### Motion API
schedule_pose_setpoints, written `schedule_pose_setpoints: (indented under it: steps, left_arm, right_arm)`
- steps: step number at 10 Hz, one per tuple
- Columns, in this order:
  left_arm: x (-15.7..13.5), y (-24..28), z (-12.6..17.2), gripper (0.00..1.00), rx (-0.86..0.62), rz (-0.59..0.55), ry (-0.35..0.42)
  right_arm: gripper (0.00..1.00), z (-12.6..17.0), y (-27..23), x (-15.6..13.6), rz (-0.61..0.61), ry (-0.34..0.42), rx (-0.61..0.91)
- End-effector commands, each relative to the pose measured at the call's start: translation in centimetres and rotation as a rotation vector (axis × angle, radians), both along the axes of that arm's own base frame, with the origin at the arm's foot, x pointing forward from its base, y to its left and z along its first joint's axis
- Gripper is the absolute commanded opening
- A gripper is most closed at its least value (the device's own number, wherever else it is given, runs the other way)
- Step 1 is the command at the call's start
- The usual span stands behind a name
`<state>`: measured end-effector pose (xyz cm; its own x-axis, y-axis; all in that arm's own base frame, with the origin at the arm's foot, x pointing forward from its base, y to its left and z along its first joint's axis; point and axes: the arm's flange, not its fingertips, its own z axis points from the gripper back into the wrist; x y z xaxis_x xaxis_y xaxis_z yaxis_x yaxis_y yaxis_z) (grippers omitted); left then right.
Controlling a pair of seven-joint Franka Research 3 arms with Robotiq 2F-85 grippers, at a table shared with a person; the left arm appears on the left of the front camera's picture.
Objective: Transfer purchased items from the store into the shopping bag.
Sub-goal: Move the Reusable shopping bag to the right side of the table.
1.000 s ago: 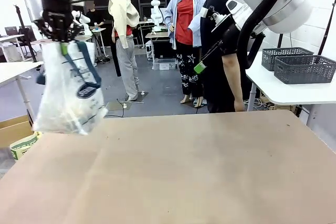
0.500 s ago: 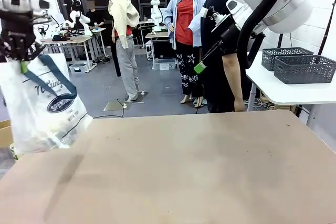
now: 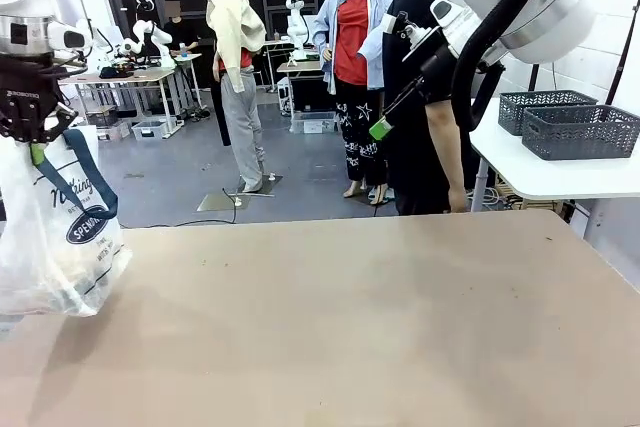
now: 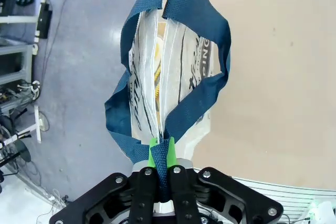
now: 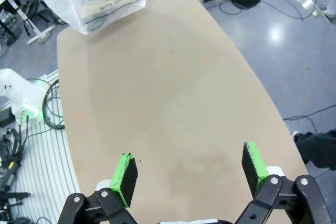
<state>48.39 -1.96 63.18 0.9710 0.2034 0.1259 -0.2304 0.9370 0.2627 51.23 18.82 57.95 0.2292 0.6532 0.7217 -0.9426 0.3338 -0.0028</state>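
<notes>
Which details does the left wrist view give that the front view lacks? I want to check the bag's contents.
Left wrist view only: the shopping bag's open mouth, with something yellow inside. Front view only: a person at the far side and two grey baskets on a side table. Both: the left claw shut on the navy handles, the bag hanging at the table's edge.

The bench (image 3: 380,327) lies bare across the middle and right of the frame, open to any approach. At the left edge the shopping bag (image 3: 55,237) hangs over the bench's near corner (its handles pinched above), blocking that side. A person (image 3: 425,97) stands beyond the far edge, upper centre.
</notes>
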Motion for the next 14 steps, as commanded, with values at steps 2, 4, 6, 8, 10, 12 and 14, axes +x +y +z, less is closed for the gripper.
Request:
schedule_pose_setpoints:
  steps: [2, 4, 6, 8, 10, 12, 14]
  left_arm:
    - [1.3, 0.9, -1.3, 0.00, -0.015, 0.024, -0.004]
    - [2.9, 1.7, -2.7, 0.00, 0.026, 0.094, -0.065]
    - [3.2, 2.8, -3.2, 0.00, 0.019, 0.129, -0.116]
    - [3.3, 3.6, -3.5, 0.00, 0.040, 0.165, -0.129]
    - [3.5, 4.3, -4.6, 0.00, 0.042, 0.151, -0.106]
    - [3.2, 5.6, -6.3, 0.00, 0.025, 0.111, -0.053]
    - [2.9, 6.4, -7.0, 0.00, -0.004, 0.117, -0.053]
  right_arm:
    - [1.00, 0.0, 0.0, 0.0, -0.002, -0.002, -0.014]
    - [1.00, 0.0, 0.0, 0.0, -0.002, -0.002, -0.014]
    - [1.00, 0.0, 0.0, 0.0, -0.002, -0.002, -0.014]
    - [1.00, 0.0, 0.0, 0.0, -0.002, -0.002, -0.014]
    - [1.00, 0.0, 0.0, 0.0, -0.002, -0.002, -0.014]
    - [1.00, 0.0, 0.0, 0.0, -0.002, -0.002, -0.014]
    - [1.00, 0.0, 0.0, 0.0, -0.002, -0.002, -0.014]
